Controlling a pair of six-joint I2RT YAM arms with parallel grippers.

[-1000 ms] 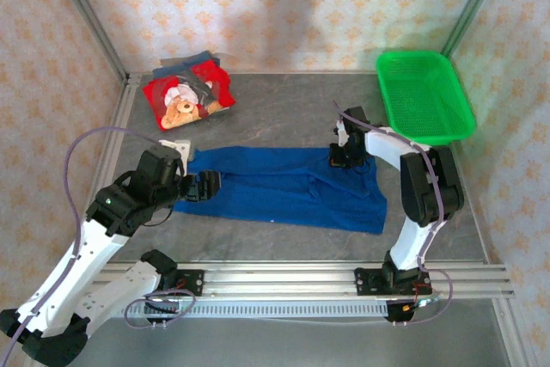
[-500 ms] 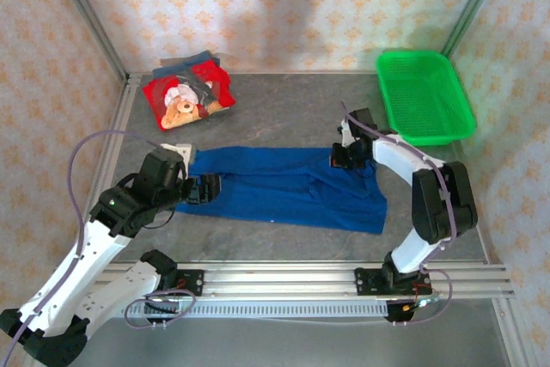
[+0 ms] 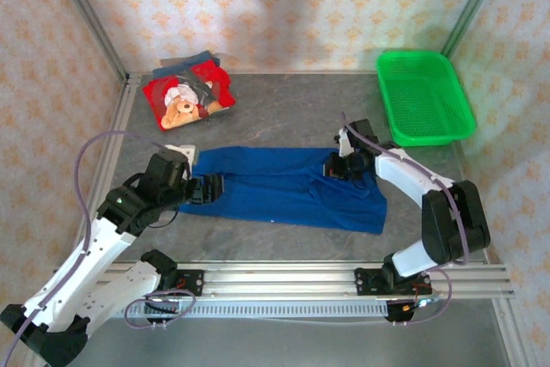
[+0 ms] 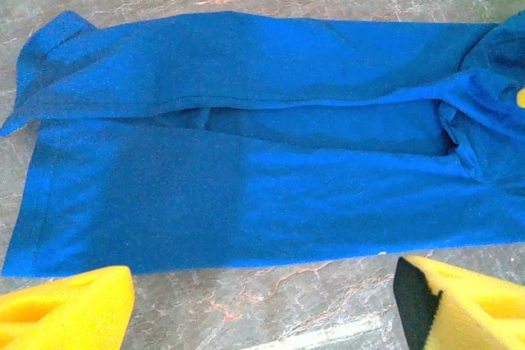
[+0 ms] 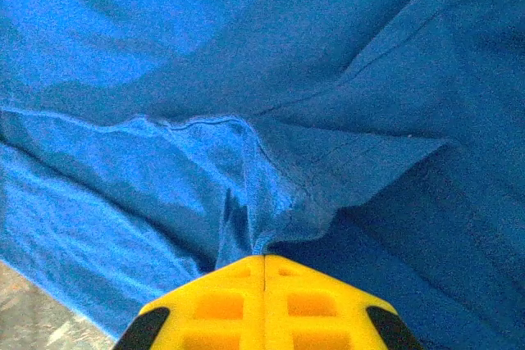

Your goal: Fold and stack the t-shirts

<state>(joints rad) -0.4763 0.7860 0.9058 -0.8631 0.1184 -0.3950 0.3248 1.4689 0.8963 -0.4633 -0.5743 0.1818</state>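
Top view and both wrist views. The blue t-shirt [image 3: 284, 188] lies flat across the centre of the grey table [image 3: 284, 118], stretched left to right and folded lengthwise, with a plain blue face up.

The left arm rises from the lower left corner of the top view on a white link slanting up and to the right. It ends in a black wrist, with the left gripper [image 3: 210, 186] pointing right, raised over the shirt's left end. Its jaws stand wide apart with nothing between them. In the left wrist view the left gripper [image 4: 262, 309] shows one yellow finger [image 4: 66, 309] in each bottom corner, and the shirt's long edge lies just above them across a strip of bare table.

The right arm stands at the lower right, bends at a dark elbow, and reaches up and left. The right gripper [image 3: 333, 167] is angled down onto the shirt's right part. In the right wrist view the right gripper [image 5: 264, 272] is closed, and a ridge of blue cloth is drawn up into the seam between its fingers.

At upper left lies a red teddy-bear t-shirt [image 3: 185, 100] on darker folded shirts [image 3: 185, 66]. At upper right sits a green basket [image 3: 425, 100].
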